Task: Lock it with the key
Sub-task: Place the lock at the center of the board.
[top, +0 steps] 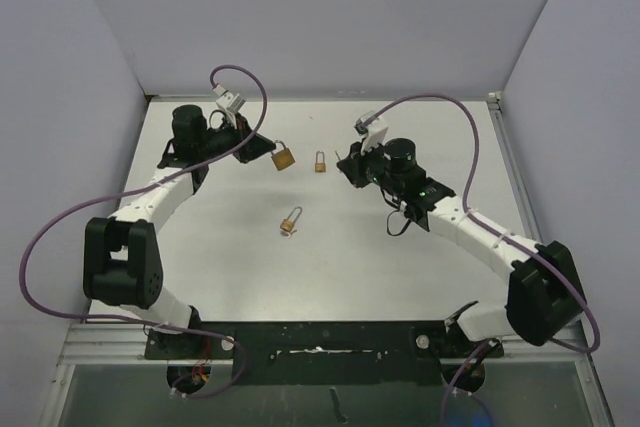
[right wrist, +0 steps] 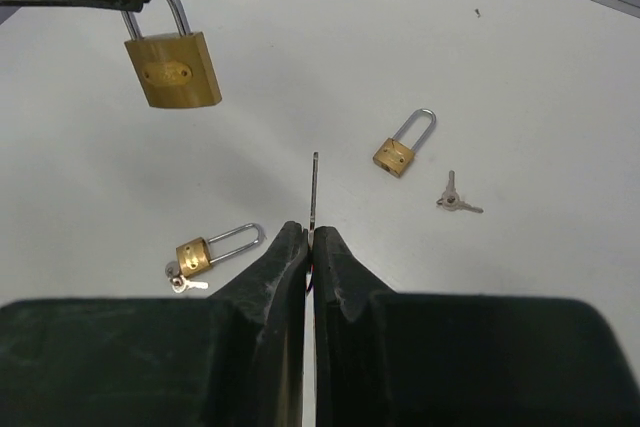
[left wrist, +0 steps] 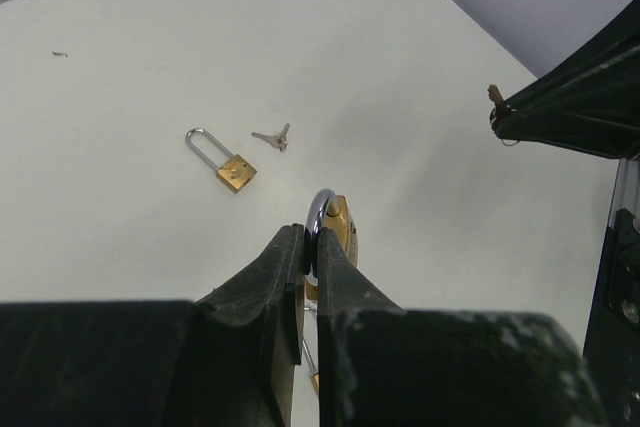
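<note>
L gripper [left wrist: 311,247]: jaws clamped on the steel shackle of the large brass padlock [right wrist: 172,69]; the padlock hangs body-down just left of the worktop's middle. Whether the shackle is seated can't be told.

R gripper [right wrist: 309,237]: jaws together, pinching a key [right wrist: 314,187]; the blade sticks out fwd, seen edge-on. The key tip is apart from the held padlock, which sits up and to the left in the R wrist view.

Other items on the worktop:
- Small padlock [right wrist: 404,147], lying flat btwn the two grippers, loose keys [right wrist: 456,197] just beside it.
- Third padlock [right wrist: 205,250], lying flat nearer the arm bases, w/ keys at its body end.
</note>
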`<state>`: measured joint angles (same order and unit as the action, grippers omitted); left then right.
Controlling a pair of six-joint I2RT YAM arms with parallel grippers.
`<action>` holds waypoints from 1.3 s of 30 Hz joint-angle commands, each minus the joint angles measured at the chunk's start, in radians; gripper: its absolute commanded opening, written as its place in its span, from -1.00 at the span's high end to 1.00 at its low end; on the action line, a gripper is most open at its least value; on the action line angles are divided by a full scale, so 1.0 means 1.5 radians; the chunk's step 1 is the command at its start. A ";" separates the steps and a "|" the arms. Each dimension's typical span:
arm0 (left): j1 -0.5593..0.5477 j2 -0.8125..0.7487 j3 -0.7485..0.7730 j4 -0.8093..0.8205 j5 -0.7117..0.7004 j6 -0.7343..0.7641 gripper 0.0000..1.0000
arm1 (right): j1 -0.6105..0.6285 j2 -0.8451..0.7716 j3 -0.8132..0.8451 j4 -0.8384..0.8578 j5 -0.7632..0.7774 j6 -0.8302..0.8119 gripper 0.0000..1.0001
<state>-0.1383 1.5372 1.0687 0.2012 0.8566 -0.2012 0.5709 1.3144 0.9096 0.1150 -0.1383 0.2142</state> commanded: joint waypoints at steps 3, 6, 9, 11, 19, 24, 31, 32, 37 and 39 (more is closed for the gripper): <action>0.020 0.109 0.081 0.045 0.098 0.031 1.00 | 0.014 0.139 0.121 0.066 -0.033 -0.027 1.00; 0.019 0.148 0.117 -0.008 0.078 0.070 1.00 | 0.020 0.203 0.166 0.065 -0.032 -0.034 1.00; 0.020 0.176 0.156 -0.061 0.042 0.114 1.00 | 0.020 0.263 0.212 0.064 -0.035 -0.035 1.00; 0.020 0.199 0.185 -0.093 0.036 0.132 1.00 | 0.022 0.294 0.237 0.055 -0.033 -0.036 1.00; 0.013 0.247 0.219 -0.061 0.078 0.102 1.00 | -0.007 0.300 0.237 0.054 -0.015 -0.033 1.00; -0.005 0.244 0.211 -0.049 0.077 0.096 1.00 | -0.020 0.281 0.204 0.062 -0.016 -0.026 1.00; -0.125 0.256 0.214 -0.069 0.014 0.132 1.00 | -0.064 0.241 0.133 0.080 -0.024 -0.014 1.00; -0.139 0.269 0.227 -0.069 0.012 0.126 1.00 | -0.076 0.231 0.118 0.085 -0.030 -0.011 1.00; -0.192 0.331 0.282 0.038 0.010 0.053 1.00 | -0.131 0.156 0.051 0.087 -0.038 -0.010 1.00; -0.194 0.365 0.310 0.089 0.019 0.003 1.00 | -0.155 0.124 0.028 0.083 -0.032 -0.011 1.00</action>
<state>-0.4347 2.0205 1.4239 0.1177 0.8669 -0.0727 0.3927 1.6222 0.9852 0.1787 -0.1879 0.1951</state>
